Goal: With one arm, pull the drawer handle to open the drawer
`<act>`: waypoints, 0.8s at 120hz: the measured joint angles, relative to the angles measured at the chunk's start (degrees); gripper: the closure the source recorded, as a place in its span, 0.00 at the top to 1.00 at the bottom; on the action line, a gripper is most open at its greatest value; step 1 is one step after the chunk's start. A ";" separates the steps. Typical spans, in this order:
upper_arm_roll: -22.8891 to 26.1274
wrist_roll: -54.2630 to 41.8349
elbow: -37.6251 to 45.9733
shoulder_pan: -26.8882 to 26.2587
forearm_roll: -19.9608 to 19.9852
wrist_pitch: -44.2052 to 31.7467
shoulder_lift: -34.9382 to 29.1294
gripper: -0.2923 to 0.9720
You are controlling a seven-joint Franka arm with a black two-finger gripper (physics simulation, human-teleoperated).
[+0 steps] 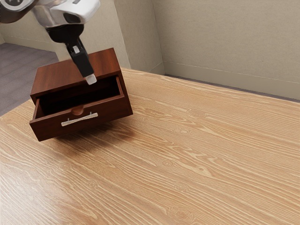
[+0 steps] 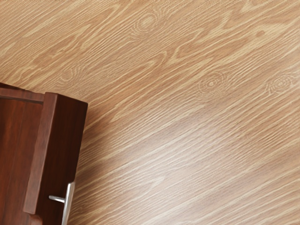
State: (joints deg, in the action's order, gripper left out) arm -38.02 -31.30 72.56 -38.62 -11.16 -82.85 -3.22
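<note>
Drawer (image 1: 108, 112) open, front toward camera; handle (image 1: 79, 119) horiz. across it; hand (image 1: 91, 79) above, grip state can't tell.

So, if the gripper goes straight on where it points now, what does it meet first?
Likely the open drawer: the gripper points down into its hollow, though depth is unclear.

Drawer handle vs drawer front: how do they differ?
The drawer handle is a thin silver bar, while the drawer front is a broad, dark reddish wood panel. The handle stands proud on short posts, and the front is a flat face. Both run lengthwise the same way and sit pulled out from the cabinet.
</note>
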 joint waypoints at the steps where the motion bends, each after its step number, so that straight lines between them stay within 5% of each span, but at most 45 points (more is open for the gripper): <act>1: 0.01 0.22 0.00 -0.07 0.06 -0.06 0.01 0.77; 48: 0.02 7.82 -0.03 0.19 1.17 -1.16 0.08 0.77; 67: 21.97 9.71 -0.09 25.47 2.96 -1.08 0.78 0.77; 96: 25.50 11.85 -0.12 28.37 3.67 -0.98 0.88 0.77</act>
State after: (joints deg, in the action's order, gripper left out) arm -12.53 -19.45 72.44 -10.25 -7.49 -83.83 -2.34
